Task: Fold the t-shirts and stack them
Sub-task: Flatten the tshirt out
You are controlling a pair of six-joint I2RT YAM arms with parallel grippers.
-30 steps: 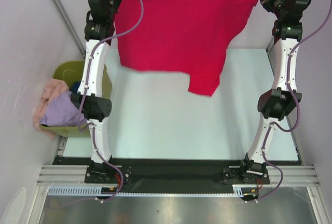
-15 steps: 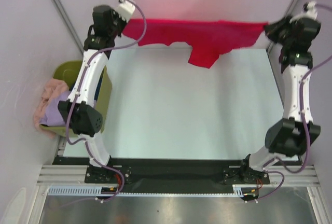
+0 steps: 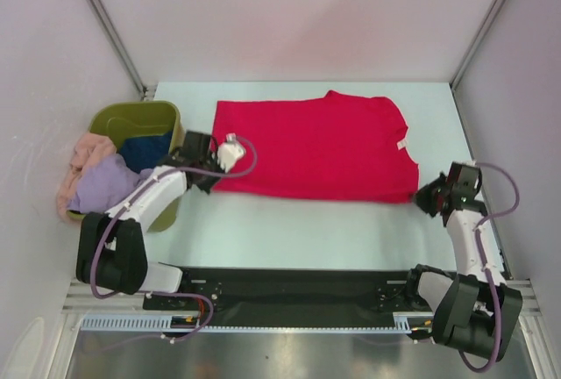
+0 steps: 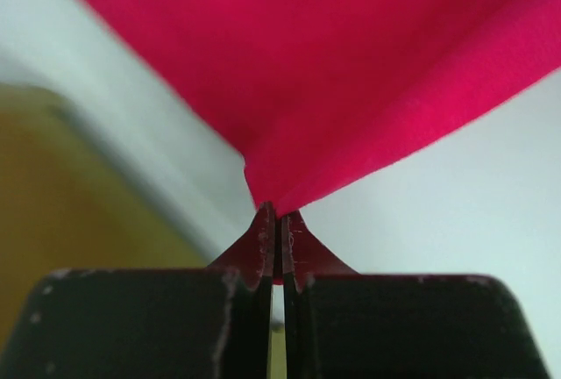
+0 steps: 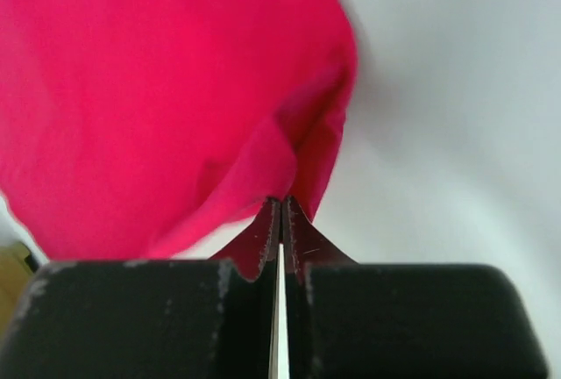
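Note:
A bright red t-shirt (image 3: 316,146) lies spread flat across the far half of the white table (image 3: 298,221), with a small neck label (image 3: 399,145) near its right edge. My left gripper (image 3: 213,179) is shut on the shirt's near left corner (image 4: 280,173), low at the table. The right gripper (image 3: 424,200) is shut on the near right corner (image 5: 294,164). Lavender (image 3: 103,188), peach-pink (image 3: 81,155) and dark blue (image 3: 145,146) t-shirts lie heaped in and over the tub.
An olive-green plastic tub (image 3: 131,120) stands at the table's left edge, close beside my left arm. Grey walls enclose the table at the back and on both sides. A black rail (image 3: 298,287) with both arm bases runs along the near edge.
Both arms have swung down and toward the near edge, bringing the red t-shirt from hanging stretched high at the back to lying flat on the table. Both grips stay on it.

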